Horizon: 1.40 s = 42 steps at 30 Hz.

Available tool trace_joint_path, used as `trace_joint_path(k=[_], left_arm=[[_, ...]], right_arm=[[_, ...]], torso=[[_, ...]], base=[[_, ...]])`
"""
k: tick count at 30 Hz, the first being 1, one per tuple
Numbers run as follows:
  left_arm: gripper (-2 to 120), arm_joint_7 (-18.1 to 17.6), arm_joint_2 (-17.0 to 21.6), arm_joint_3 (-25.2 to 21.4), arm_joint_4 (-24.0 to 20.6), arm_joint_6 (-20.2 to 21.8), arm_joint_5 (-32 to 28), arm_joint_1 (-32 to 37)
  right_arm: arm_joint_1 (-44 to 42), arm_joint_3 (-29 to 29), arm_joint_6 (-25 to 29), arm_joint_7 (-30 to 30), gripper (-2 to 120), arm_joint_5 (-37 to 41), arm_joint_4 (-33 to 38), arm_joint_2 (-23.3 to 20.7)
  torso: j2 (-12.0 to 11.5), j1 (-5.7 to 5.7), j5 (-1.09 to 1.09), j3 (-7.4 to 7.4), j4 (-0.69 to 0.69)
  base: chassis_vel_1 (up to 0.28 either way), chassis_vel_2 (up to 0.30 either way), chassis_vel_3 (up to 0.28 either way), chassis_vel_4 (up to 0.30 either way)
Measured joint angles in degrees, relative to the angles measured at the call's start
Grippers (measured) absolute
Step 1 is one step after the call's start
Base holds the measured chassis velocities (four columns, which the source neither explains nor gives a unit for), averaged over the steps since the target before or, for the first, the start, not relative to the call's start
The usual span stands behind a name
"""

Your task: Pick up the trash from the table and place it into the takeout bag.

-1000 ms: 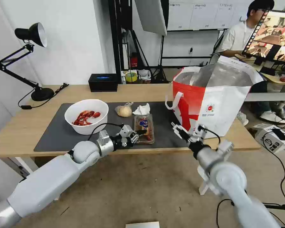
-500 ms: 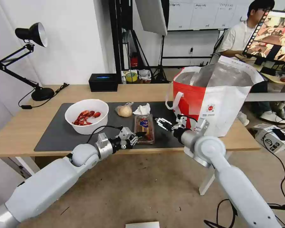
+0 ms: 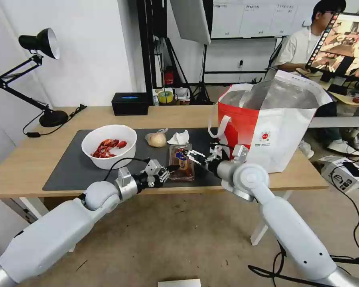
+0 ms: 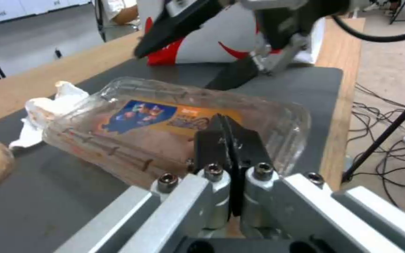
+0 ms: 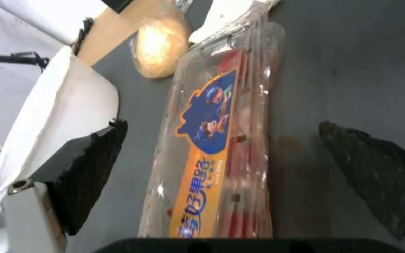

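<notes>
The room is bright w/ soft, even light from above. No hard shadows; just faint dark patches under the white round bowl & the boxy red-and-white bag w/ silver foil inside. The foil shines pale grey. The black desk lamp looks off. Straight lines bend near the edges of the head view, so the long light wood table curves a bit.

Left wrist view is soft & dimmer; the clear plastic tray w/ a blue-and-orange label has little white glints. Right wrist view is blurry; close black finger pads look fuzzy, the beige lump in a clear bag glows too bright.
</notes>
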Motion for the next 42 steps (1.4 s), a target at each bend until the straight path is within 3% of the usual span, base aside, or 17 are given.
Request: trace_joint_path(k=[25, 42], left_arm=[[0, -0.14, -1.20, -1.32, 0.70, 0.05, -0.14, 1.14], [0, -0.09, -0.87, -0.85, 0.47, 0.05, -0.21, 0.90]], right_arm=[[9.06, -5.75, -6.31, 7.82, 100, 10.67, -6.61, 1.33], [11.62, -7.36, -8.48, 7.75, 100, 11.87, -10.46, 3.14]], torso=[[0.00, 0.00, 0.00, 0.00, 0.00], [0.02, -0.01, 0.00, -0.01, -0.03]], base=[[0.000, 0.000, 0.000, 0.000], [0.000, 0.000, 0.000, 0.000]])
